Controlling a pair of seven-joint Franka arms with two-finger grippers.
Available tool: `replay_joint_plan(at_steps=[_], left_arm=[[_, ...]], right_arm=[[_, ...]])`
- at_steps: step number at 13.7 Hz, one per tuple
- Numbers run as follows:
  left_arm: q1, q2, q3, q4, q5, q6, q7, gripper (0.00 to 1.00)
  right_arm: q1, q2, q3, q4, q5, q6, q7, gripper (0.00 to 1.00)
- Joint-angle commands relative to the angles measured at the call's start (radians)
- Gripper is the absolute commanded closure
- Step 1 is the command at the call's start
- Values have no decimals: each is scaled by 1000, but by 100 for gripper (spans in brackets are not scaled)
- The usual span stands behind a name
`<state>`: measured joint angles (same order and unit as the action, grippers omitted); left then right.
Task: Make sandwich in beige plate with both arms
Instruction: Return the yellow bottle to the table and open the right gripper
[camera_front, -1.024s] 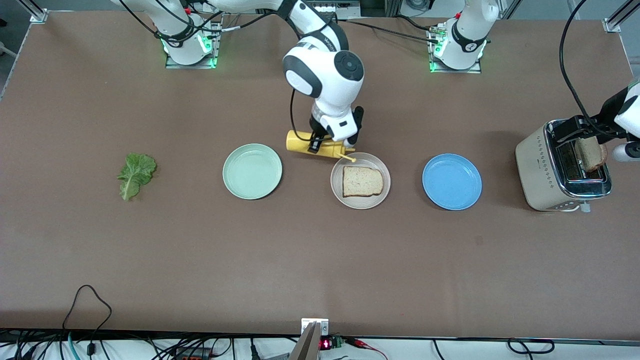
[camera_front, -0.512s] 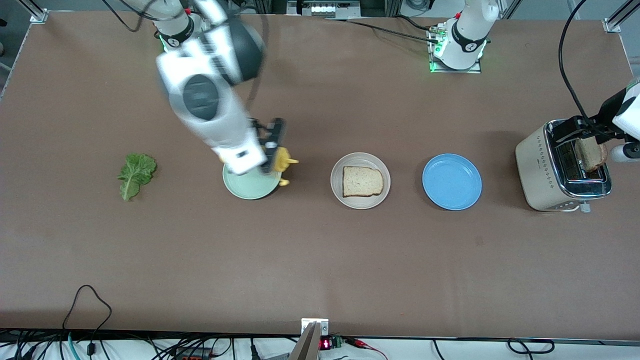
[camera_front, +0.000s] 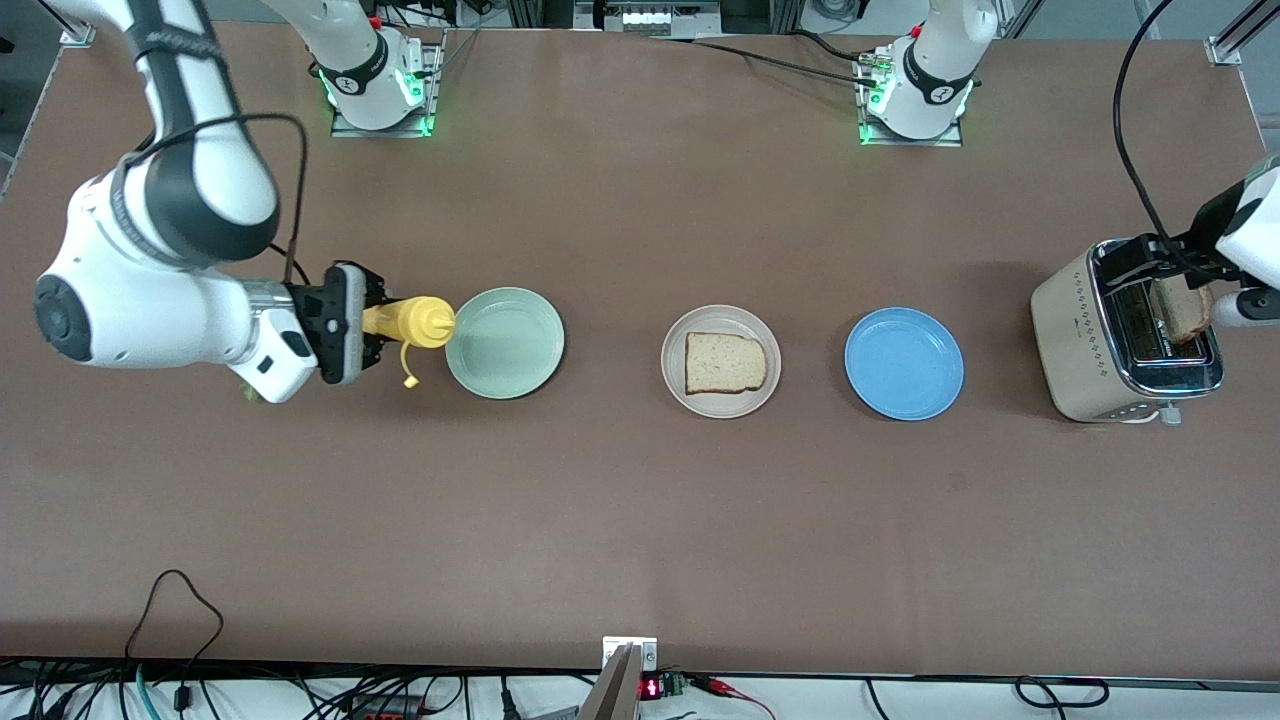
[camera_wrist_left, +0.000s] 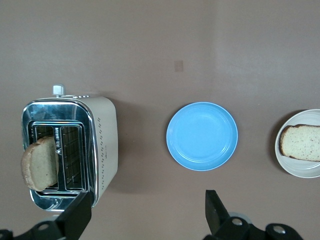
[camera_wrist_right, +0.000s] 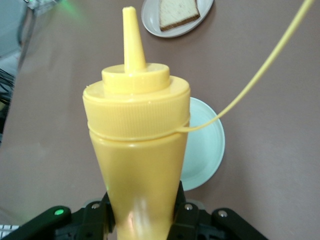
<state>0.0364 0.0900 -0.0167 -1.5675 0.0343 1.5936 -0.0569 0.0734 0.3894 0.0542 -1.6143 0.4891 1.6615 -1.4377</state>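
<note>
On the beige plate (camera_front: 720, 361) you have one bread slice (camera_front: 725, 362). Your right gripper (camera_front: 372, 322) clamps a yellow squeeze bottle (camera_front: 412, 322) beside the mint-green plate (camera_front: 505, 343). Your left gripper (camera_wrist_left: 145, 212) hangs wide open over the toaster (camera_front: 1120, 335), which holds a second slice (camera_front: 1183, 308).

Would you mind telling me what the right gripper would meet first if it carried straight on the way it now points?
Probably the mint-green plate: the right gripper, shut on the yellow squeeze bottle, points the nozzle toward it. Its height is unclear, so it might pass above the rim.
</note>
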Motion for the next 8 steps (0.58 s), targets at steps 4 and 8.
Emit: replay_joint_plan(at_steps=[4, 8], left_arm=[[-10, 8, 4, -6, -16, 3, 48, 0], [-12, 16, 4, -6, -16, 5, 48, 0]], right_arm=[[-144, -40, 21, -228, 179, 102, -355, 94], [-233, 43, 21, -277, 317, 100, -629, 94]])
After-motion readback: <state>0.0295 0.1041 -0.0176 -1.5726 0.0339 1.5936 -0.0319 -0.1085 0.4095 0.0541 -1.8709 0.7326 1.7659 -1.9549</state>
